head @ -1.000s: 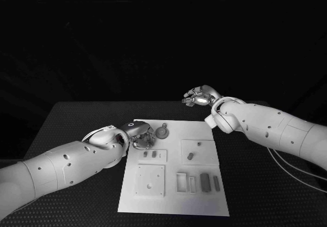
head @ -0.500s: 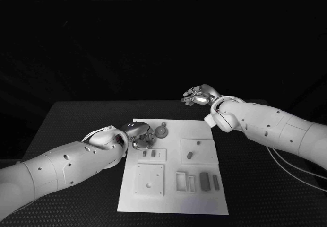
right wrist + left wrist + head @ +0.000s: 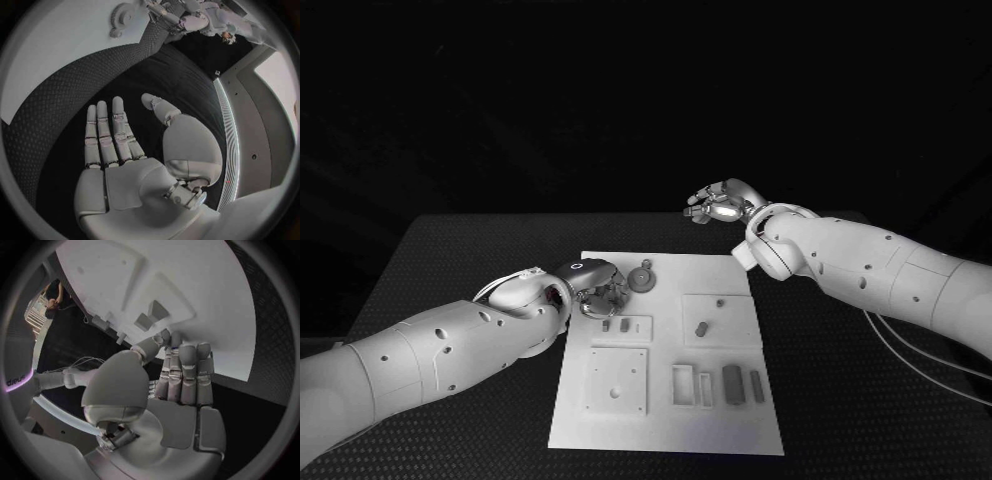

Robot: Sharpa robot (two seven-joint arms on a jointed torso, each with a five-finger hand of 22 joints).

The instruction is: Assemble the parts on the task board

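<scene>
Presently left hand (image 3: 593, 290) rests curled at the task board's (image 3: 668, 430) far left edge, grip unclear; right hand (image 3: 721, 204) hovers released beyond the board.

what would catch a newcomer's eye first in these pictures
The white task board in the middle of the black table stands out first, with small grey parts along its near half. At its far left corner the left hand hangs close beside a round toothed part. The right hand is raised beyond the board's far edge, fingers straight and empty.
</scene>
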